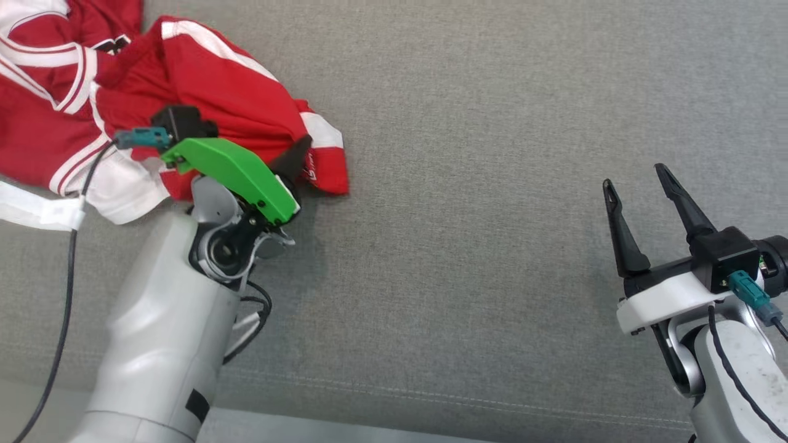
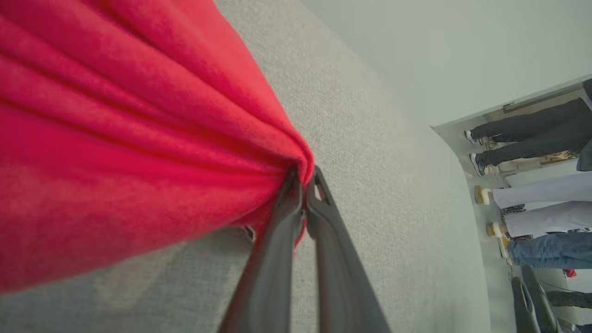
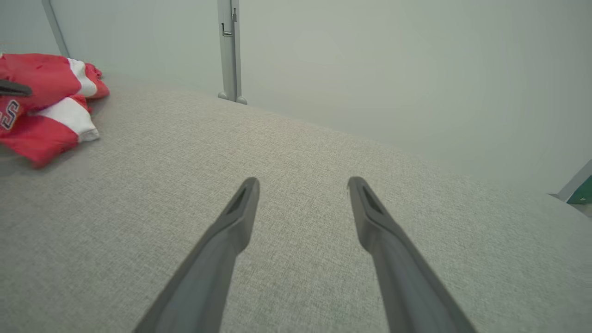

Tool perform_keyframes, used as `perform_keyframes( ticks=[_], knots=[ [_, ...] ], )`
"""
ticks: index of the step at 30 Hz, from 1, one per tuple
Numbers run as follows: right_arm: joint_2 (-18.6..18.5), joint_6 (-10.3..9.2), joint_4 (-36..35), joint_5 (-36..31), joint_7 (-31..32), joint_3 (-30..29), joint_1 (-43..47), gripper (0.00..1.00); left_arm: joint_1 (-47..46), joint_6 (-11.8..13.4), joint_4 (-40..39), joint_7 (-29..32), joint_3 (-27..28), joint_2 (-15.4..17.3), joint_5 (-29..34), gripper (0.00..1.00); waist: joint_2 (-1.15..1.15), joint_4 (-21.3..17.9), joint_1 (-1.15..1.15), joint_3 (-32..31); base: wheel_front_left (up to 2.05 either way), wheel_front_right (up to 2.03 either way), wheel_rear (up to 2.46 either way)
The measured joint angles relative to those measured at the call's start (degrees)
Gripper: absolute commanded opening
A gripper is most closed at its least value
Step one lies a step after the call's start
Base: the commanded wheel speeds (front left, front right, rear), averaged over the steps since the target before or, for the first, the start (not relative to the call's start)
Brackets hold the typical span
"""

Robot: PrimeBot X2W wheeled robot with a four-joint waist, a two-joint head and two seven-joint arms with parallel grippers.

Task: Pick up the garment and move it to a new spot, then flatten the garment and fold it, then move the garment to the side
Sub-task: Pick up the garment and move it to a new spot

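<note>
Left gripper [image 1: 301, 151] is closed on the garment [image 1: 215, 80] - the left wrist view shows both fingers pinched together with a bunch of red cloth fanning out from the tips. The grip sits at the heap's 4 o'clock corner in the head view, by the white-banded edge.

The garment is a crumpled red-and-white jersey in the head view's 10 o'clock corner, lying on the grey upholstered surface [image 1: 492, 246] and partly cut off by the frame edge.

Key relation: the bulk lies at 10 to 11 o'clock from the pinch, so the heap's long axis runs about 10 to 4 o'clock. Bare surface lies at 3 o'clock. My read - lifting and pulling toward 3 should trail the cloth out behind the grip, not bunch it.

Right gripper [image 1: 635, 176] is open and holds nothing. It is well apart at 3 o'clock, so the left arm is the nearer one.

Risk: a one-point pinch may slip.
</note>
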Motion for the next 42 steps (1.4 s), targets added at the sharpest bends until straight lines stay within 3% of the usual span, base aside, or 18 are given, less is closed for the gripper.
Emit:
perform_keyframes(
  ticks=[7,19,31,37,42],
  knots=[
    [2.49,-0.36,2.01,1.48,-0.99,0.22,0.13,1.00,7.57,0.00,-7.71,1.43,-12.79,0.58,-9.25,0.00,0.00,-4.91,0.00,-2.06,0.00,0.00,0.00],
    [5.05,-1.21,4.22,2.16,-1.51,0.69,1.80,1.00,16.23,0.00,-17.73,2.94,-29.81,1.53,-13.30,0.00,0.00,-14.53,0.00,-4.69,0.00,0.00,0.00],
    [5.23,-1.29,6.01,3.05,-1.67,-0.76,1.98,1.00,19.72,0.00,-17.70,2.60,-36.13,1.99,-12.21,0.00,0.00,-23.06,0.00,-6.84,0.00,0.00,0.00],
    [4.75,-1.72,5.88,3.19,-1.67,-1.74,3.41,1.00,22.60,-0.01,-15.34,1.80,-35.48,2.89,-11.38,0.00,0.00,-22.00,0.00,-8.12,0.00,0.00,0.00],
    [4.75,-1.67,5.89,3.58,-1.67,-1.79,3.94,1.00,26.28,-0.02,-13.95,-0.14,-34.14,6.65,-11.40,0.00,0.00,-19.29,0.00,-9.06,0.00,0.00,0.00]
  ],
)
